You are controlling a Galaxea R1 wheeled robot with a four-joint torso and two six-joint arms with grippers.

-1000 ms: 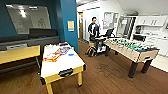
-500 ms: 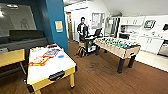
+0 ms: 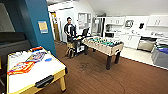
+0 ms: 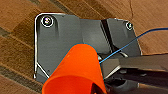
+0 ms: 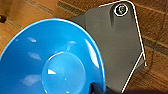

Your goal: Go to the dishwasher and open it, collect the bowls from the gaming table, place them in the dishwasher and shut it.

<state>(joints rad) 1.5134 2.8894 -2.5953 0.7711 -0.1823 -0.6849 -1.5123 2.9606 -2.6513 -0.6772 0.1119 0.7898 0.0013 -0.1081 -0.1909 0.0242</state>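
The gaming table (image 3: 53,76), white-topped with a yellow rim, stands at the near left, and one small blue bowl (image 3: 48,59) lies on it among board-game boxes. Across the room at the far right, the dishwasher (image 3: 143,44) shows its steel front under the kitchen counter; I cannot tell if it is open. In the right wrist view a bright blue bowl (image 5: 47,60) hangs above the wooden floor, with my right gripper (image 5: 96,87) shut on its rim. In the left wrist view my left gripper (image 4: 100,86) holds an orange bowl-like thing (image 4: 77,67) over the floor.
A wooden table-football table (image 3: 103,45) stands mid-room. A person (image 3: 69,30) with a control rig on a cart (image 3: 77,43) is behind it. A teal wall corner (image 3: 37,25) rises beside the gaming table. A grey bin (image 3: 161,56) sits far right. Brown floor (image 3: 100,77) stretches ahead.
The whole head picture has shifted left: the camera has turned right, so the gaming table sits further left and nearer, and more of the kitchen shows.
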